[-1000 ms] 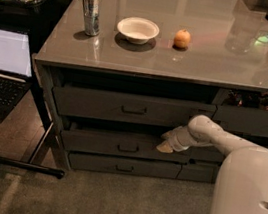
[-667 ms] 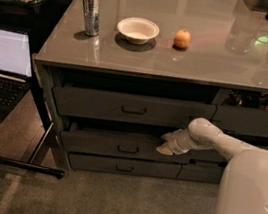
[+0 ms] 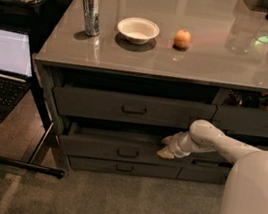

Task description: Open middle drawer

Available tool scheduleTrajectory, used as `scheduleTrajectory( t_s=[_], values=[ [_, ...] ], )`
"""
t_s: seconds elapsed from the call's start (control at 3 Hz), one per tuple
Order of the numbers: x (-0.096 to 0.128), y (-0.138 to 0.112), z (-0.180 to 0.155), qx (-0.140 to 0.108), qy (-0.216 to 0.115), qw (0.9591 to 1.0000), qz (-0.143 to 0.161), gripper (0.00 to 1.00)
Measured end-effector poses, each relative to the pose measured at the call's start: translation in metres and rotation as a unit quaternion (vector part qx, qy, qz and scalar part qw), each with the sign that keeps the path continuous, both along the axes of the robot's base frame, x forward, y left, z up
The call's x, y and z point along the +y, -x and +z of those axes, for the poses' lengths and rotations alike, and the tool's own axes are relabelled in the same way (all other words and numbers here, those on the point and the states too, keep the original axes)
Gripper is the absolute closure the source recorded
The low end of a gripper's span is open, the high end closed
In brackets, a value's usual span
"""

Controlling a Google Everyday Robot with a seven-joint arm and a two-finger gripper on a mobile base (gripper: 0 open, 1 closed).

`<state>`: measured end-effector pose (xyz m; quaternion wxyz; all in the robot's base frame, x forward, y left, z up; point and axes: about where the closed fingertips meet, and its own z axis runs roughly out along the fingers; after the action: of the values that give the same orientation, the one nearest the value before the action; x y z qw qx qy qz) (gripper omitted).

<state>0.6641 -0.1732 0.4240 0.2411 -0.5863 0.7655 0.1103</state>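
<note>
The middle drawer [image 3: 97, 148] lies in the stack under the counter, and I take its small dark handle [image 3: 127, 152] as my mark. My gripper [image 3: 167, 147] is to the right of that handle as the camera sees it and a little above its level, against the top edge of the drawer front near its right end. I cannot tell whether it is closed on that edge or only hooked over it.

Compared with a second ago, the gripper sits slightly lower and nearer the camera, and the handle has dropped in the view with it. Above the handle a paler strip of the drawer's inside now shows more plainly, between the front and the taller drawer [image 3: 99, 104] overhead. The thin drawer [image 3: 94, 163] below the handle looks shut, as it did.

I judge that the drawer has started to come out, and that my pull on its lip is carrying it. The opening is small so far, so most of the travel is left.

The pull is applied well off the handle, to one side. I judge that the drawer may skew on its runners, or the gripper may slip off the lip, unless I draw straight back and slowly.
</note>
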Motion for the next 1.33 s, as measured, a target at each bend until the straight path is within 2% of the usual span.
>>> scheduleTrajectory(
  t_s=[0.33, 0.67, 1.0, 1.33],
  values=[
    [-0.006, 0.011, 0.001, 0.005, 0.004, 1.0000, 0.002, 1.00],
    [-0.013, 0.029, 0.003, 0.017, 0.009, 0.9998, 0.006, 0.82],
    [-0.013, 0.030, 0.004, 0.018, 0.010, 0.9998, 0.007, 0.58],
    [-0.024, 0.057, 0.009, 0.048, 0.019, 0.9984, 0.021, 0.35]
  ],
)
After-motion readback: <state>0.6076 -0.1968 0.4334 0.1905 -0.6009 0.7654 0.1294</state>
